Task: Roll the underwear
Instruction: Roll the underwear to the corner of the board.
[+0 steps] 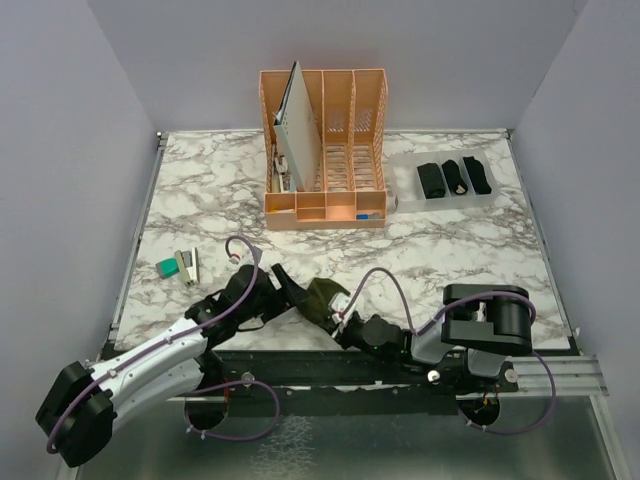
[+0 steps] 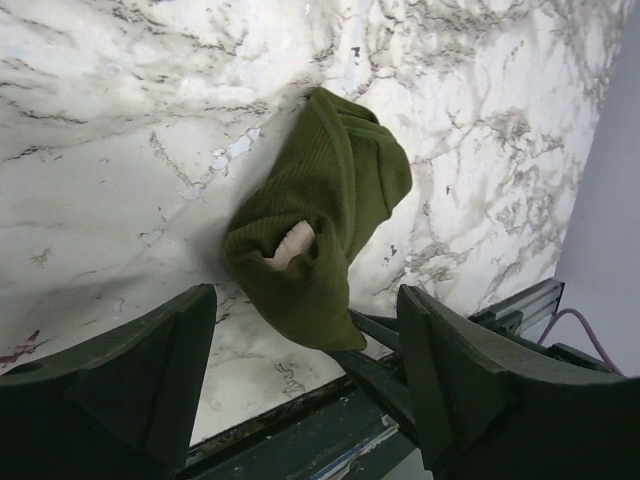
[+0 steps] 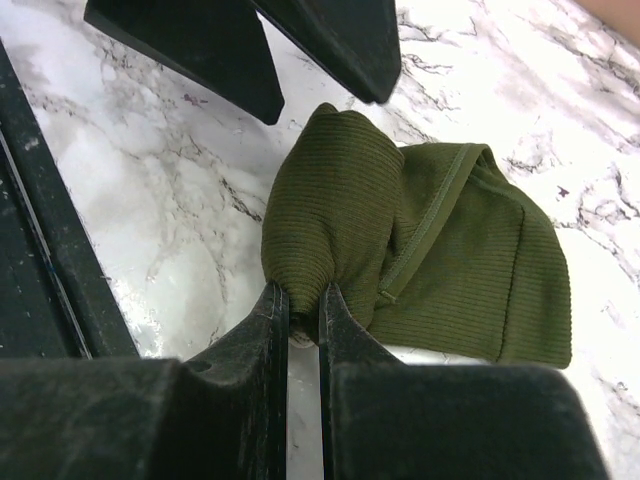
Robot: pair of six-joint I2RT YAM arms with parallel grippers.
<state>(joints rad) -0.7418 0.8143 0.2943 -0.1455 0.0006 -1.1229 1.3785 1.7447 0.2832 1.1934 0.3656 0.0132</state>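
Marble surface (image 1: 200, 190) — tray (image 1: 405, 195) at far right holds three black rolled underwear (image 1: 447, 178). Olive underwear (image 3: 420, 260) lies bunched at the near edge. Jaws of right gripper (image 3: 303, 305) clamp its fold; left gripper (image 2: 305, 300) just beside it — jaws spread wide, empty.

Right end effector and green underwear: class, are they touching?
Touching. The right wrist view shows the right end effector pinching a fold of the green underwear.

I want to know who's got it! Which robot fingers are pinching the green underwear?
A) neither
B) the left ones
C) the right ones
C: the right fingers are shut on a fold of the green underwear, while the left fingers stand open.
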